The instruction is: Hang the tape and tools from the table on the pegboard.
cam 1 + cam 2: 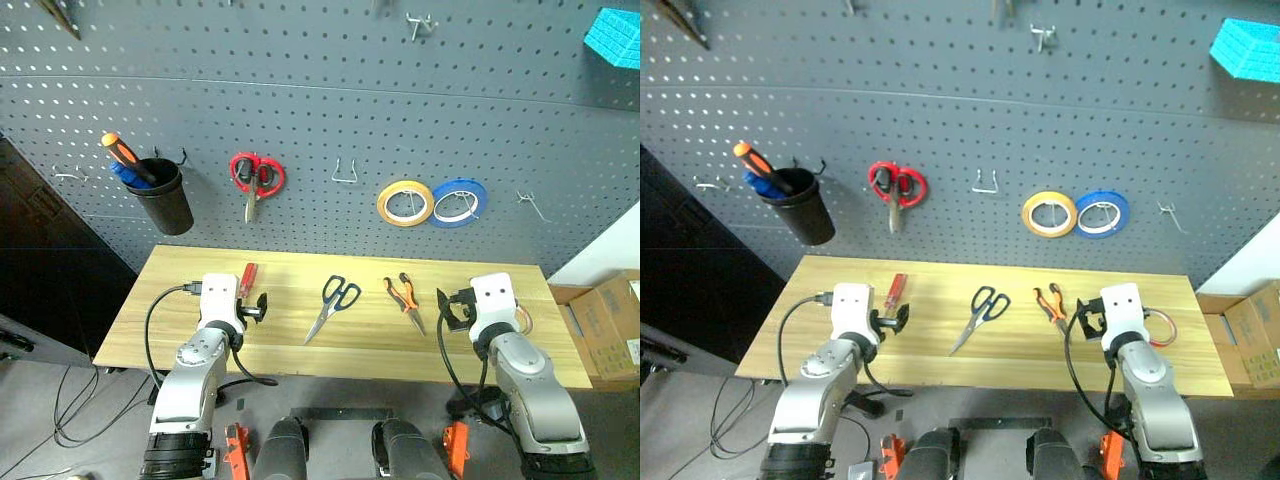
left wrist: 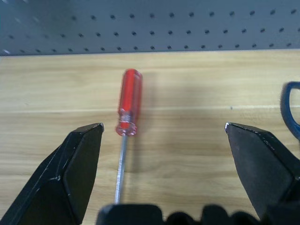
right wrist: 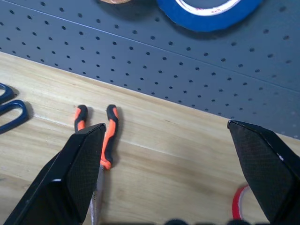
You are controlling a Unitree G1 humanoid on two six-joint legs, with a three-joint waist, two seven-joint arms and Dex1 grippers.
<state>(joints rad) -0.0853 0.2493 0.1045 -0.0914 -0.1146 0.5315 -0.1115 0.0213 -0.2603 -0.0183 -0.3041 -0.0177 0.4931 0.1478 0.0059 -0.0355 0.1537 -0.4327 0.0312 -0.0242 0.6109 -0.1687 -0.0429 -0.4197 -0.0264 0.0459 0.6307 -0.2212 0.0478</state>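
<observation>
Four things, the screwdriver (image 2: 129,103), scissors (image 1: 335,303), pliers (image 1: 404,297) and tape (image 1: 1160,328), are still laid on the table (image 1: 300,345) below the pegboard (image 1: 320,110), nothing is held by the wide-open left gripper (image 2: 164,136) or right gripper (image 3: 166,140), and a first grasp is probably needed next.

Bare table (image 1: 290,335) between screwdriver (image 1: 246,278) and scissors (image 1: 334,303).
</observation>
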